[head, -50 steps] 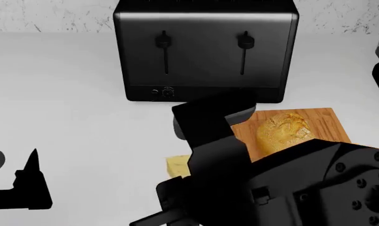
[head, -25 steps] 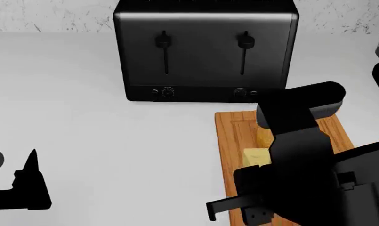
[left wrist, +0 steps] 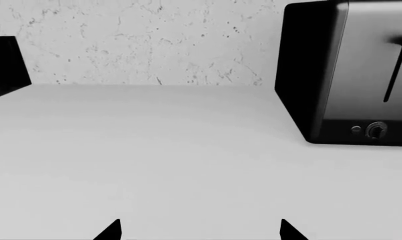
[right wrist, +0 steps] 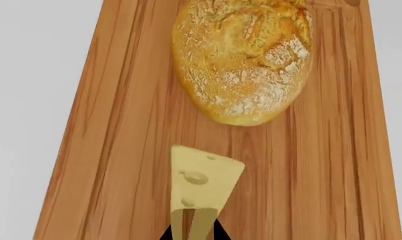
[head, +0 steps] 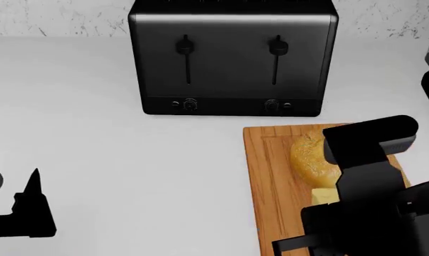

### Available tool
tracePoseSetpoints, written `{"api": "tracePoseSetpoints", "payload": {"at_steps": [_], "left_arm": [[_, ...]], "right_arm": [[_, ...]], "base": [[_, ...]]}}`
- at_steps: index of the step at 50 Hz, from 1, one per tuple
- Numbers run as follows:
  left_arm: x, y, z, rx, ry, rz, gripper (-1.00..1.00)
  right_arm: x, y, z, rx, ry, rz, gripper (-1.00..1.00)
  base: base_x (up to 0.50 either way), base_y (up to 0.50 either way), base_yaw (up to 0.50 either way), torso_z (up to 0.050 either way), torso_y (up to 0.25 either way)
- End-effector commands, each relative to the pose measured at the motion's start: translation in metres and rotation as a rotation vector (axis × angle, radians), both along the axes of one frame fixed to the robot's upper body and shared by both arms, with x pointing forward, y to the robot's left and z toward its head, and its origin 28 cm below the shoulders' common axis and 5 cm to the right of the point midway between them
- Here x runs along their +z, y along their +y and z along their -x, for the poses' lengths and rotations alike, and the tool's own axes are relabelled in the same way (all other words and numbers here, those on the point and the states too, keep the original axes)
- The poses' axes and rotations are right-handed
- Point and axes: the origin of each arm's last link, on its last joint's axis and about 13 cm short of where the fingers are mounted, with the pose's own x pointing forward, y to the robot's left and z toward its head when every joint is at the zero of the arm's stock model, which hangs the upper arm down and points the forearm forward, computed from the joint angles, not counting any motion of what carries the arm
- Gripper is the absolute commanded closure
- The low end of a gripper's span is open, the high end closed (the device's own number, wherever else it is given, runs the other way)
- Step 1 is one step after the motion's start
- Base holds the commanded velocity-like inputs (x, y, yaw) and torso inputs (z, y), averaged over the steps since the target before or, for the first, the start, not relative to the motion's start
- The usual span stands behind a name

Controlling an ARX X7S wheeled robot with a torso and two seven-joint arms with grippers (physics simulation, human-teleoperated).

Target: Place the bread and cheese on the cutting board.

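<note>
The bread (right wrist: 244, 60), a round golden-brown loaf, lies on the far part of the wooden cutting board (right wrist: 121, 150). My right gripper (right wrist: 193, 232) is shut on the cheese (right wrist: 202, 180), a pale yellow wedge, and holds it over the board just in front of the loaf. In the head view my right arm covers part of the board (head: 271, 176), the bread (head: 308, 154) and the cheese (head: 325, 196). My left gripper (left wrist: 199, 231) is open and empty over bare counter; it also shows in the head view (head: 31, 205) at the left.
A black two-slot toaster (head: 232, 58) stands behind the board and also shows in the left wrist view (left wrist: 360, 75). A speckled wall (left wrist: 154, 40) runs along the back. A dark object (left wrist: 4, 65) sits at the counter's far edge.
My right arm has moved right, carrying the cheese from the counter left of the board to over the board in front of the bread. The left arm has not moved.
</note>
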Motion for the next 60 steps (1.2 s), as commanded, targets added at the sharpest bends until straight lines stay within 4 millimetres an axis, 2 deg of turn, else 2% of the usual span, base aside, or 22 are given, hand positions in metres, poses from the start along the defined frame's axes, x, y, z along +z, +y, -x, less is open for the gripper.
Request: {"api": "tracePoseSetpoints", "payload": {"at_steps": [1,11,21,22,47,60], "left_arm": [[0.004,-0.001,0.007,-0.015,-0.024,0.011,-1.00],[0.003,-0.001,0.007,-0.012,-0.023,0.010,-1.00],[0.000,-0.002,0.005,-0.019,-0.019,0.009,-1.00],[0.000,-0.002,0.004,-0.020,-0.019,0.009,-1.00],[0.002,-0.002,0.005,-0.024,-0.025,0.012,-1.00],[0.008,-0.002,0.008,-0.021,-0.034,0.015,-1.00]], "right_arm": [[-0.018,0.000,-0.014,-0.015,0.018,-0.022,1.00],[-0.028,0.000,-0.014,-0.022,0.038,-0.028,1.00],[-0.023,-0.001,-0.007,-0.017,0.041,-0.035,1.00],[-0.022,-0.001,-0.006,-0.008,0.044,-0.025,-1.00],[0.012,0.007,0.001,-0.001,-0.025,-0.073,-1.00],[0.032,0.000,0.013,-0.019,-0.123,-0.040,-1.00]], "base": [[0.00,0.00,0.00,0.000,0.000],[0.00,0.00,0.00,-0.001,0.000],[0.00,0.00,0.00,-0.002,0.000],[0.00,0.00,0.00,0.000,0.000],[0.00,0.00,0.00,-0.001,0.000],[0.00,0.00,0.00,0.000,0.000]]}}
